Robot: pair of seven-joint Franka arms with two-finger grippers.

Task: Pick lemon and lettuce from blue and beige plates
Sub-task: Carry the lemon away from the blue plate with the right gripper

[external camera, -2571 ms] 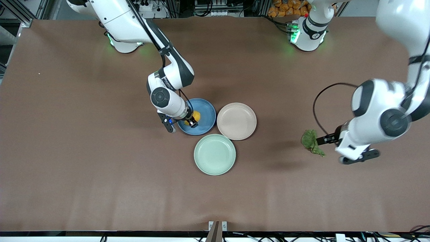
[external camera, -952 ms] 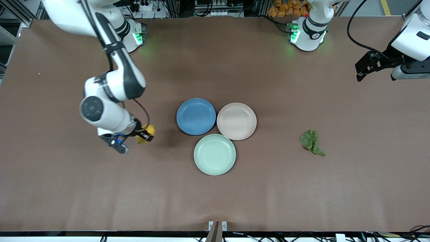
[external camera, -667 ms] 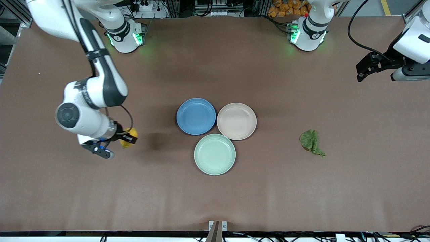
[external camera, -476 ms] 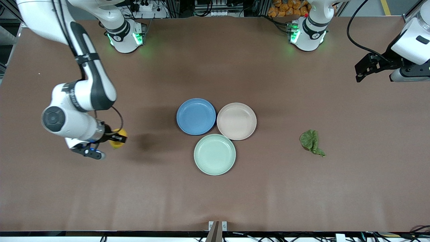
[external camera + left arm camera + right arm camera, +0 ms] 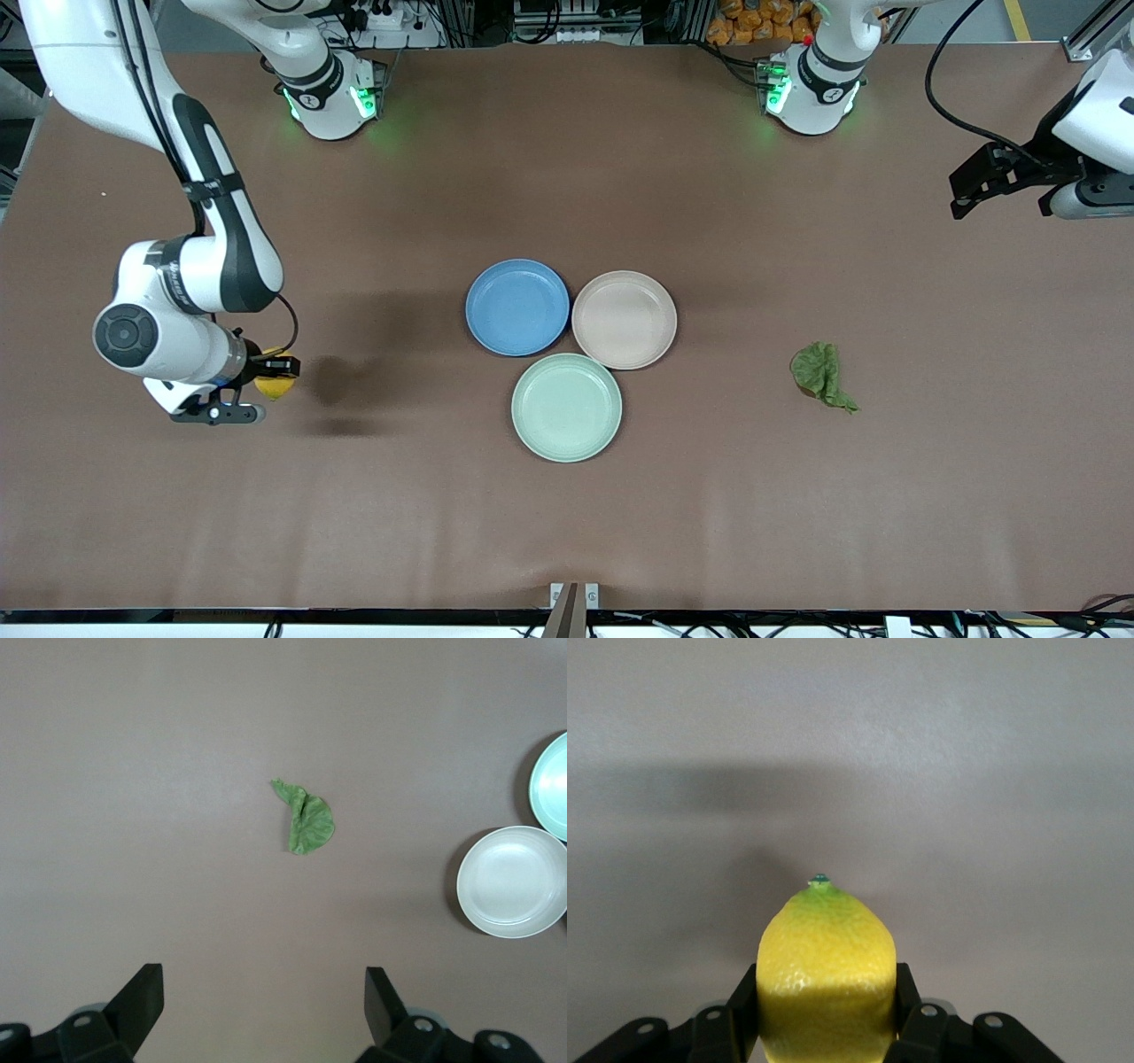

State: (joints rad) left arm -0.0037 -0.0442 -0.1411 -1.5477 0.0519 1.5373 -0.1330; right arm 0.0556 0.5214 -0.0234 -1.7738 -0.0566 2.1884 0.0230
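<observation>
The lemon (image 5: 274, 386) is clamped in the right pincer (image 5: 266, 377), over the table (image 5: 567, 532) toward the right arm's end, well apart from the plates. The lettuce (image 5: 821, 374) lies on the table toward the left arm's end. The blue plate (image 5: 517, 307) touches the beige plate (image 5: 625, 319); the mint-green plate (image 5: 567, 407) sits nearer the front camera. The left pincer (image 5: 261, 1005) waits spread wide, raised over the table's left-arm end.

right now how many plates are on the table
3, all empty, clustered mid-table: the blue plate toward the right arm's end, the beige plate beside it, the green plate nearest the front camera. None appear hidden.
</observation>
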